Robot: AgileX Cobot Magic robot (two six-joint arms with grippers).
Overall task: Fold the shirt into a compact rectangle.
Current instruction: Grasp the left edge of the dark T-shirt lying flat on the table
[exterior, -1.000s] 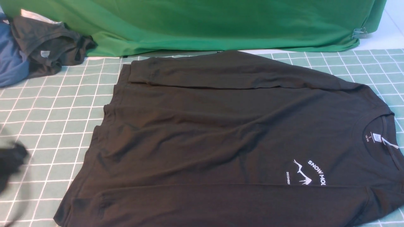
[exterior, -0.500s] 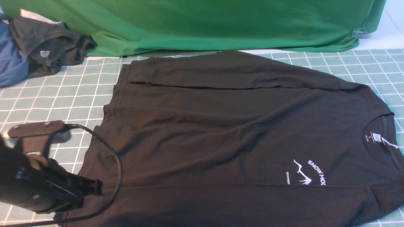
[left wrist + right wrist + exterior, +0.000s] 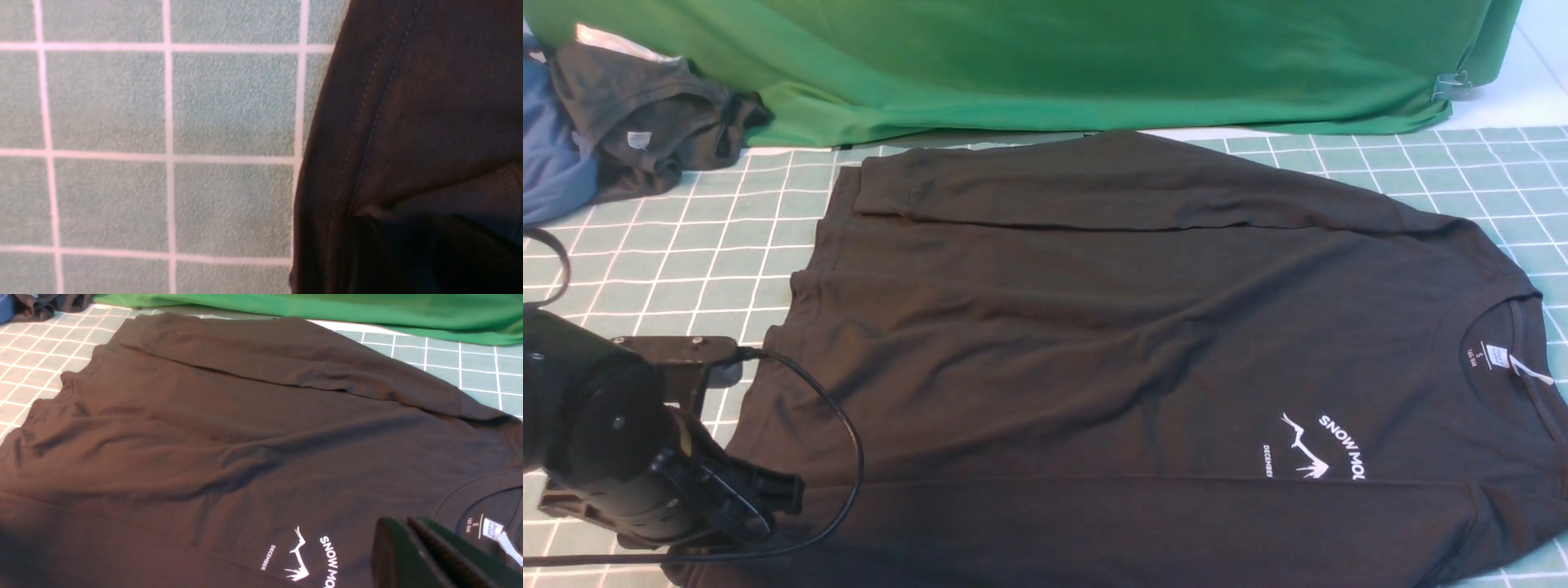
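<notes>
**Front view.** Your large black long-sleeved cotton shirt [image 3: 1094, 367] lies spread on the pale green, white-gridded worktop [image 3: 645, 278]. Its collar is to the right and its hem to the left, with both sleeves laid in along the body. The left end effector [image 3: 772, 496] hangs over the near hem corner, but you cannot tell here whether its jaws are spread or pressed together. Its black cable [image 3: 845, 425] loops above the cloth. The big green cloth [image 3: 1094, 65] and the crumpled dark grey garment [image 3: 645, 122] sit close together at the back.

**Left wrist view.** You see the stitched hem [image 3: 367, 122] against the grid. The fingers show only darkly at the lower right, so the jaw state is unsettled here too.

**Right wrist view.** The right end effector [image 3: 425, 555] is pressed together, pinching nothing, above the chest near the white mountain print [image 3: 300, 559].

**Risks.**
- At that hem corner several layers overlap. A shallow pinch may take only the top one, and the lift would then drag the sleeve out of place.
- The cable could catch a fold.
- With only one side gripped, the fold may skew.
</notes>
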